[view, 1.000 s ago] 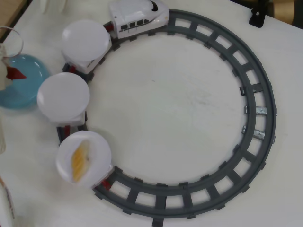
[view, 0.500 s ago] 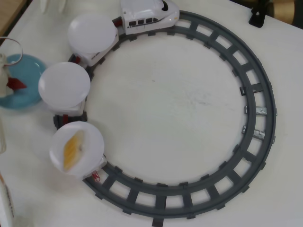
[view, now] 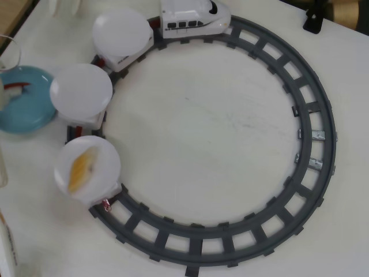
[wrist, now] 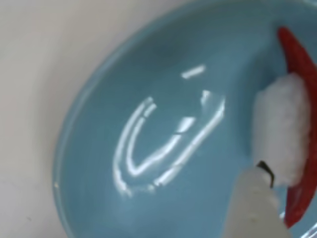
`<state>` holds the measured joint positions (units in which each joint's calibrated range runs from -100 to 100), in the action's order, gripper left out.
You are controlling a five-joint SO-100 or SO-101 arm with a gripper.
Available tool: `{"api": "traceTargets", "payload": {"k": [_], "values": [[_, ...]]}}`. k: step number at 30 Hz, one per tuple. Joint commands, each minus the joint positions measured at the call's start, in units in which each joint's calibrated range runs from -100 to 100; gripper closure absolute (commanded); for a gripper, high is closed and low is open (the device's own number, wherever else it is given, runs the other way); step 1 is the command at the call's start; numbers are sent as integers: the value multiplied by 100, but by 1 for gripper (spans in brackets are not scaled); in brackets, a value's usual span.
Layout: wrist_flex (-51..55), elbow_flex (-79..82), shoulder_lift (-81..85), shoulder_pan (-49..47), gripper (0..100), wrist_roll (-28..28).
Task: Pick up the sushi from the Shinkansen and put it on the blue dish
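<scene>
Gripper (wrist: 277,163) is pinching the sushi (wrist: 297,64) edgewise over the blue dish (wrist: 148,74); it's looking light and stiff, so the thin sides grip best.

We see the white train (view: 195,18) on the grey track (view: 311,173), pulling three white plates (view: 81,92); the rearmost carries a yellow sushi piece (view: 82,167). The blue dish (view: 23,112) sits at left, holding a red piece (view: 17,88).
</scene>
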<state>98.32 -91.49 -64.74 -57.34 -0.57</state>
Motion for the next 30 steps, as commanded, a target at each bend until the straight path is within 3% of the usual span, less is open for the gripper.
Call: {"api": "traceTargets", "payload": {"k": [1, 10, 23, 30], "values": [[100, -220, 381, 38, 74, -22], [100, 2017, 2206, 65, 74, -16], [32, 5371, 5574, 813, 74, 31], [-800, 7580, 7299, 830, 74, 203]]}}
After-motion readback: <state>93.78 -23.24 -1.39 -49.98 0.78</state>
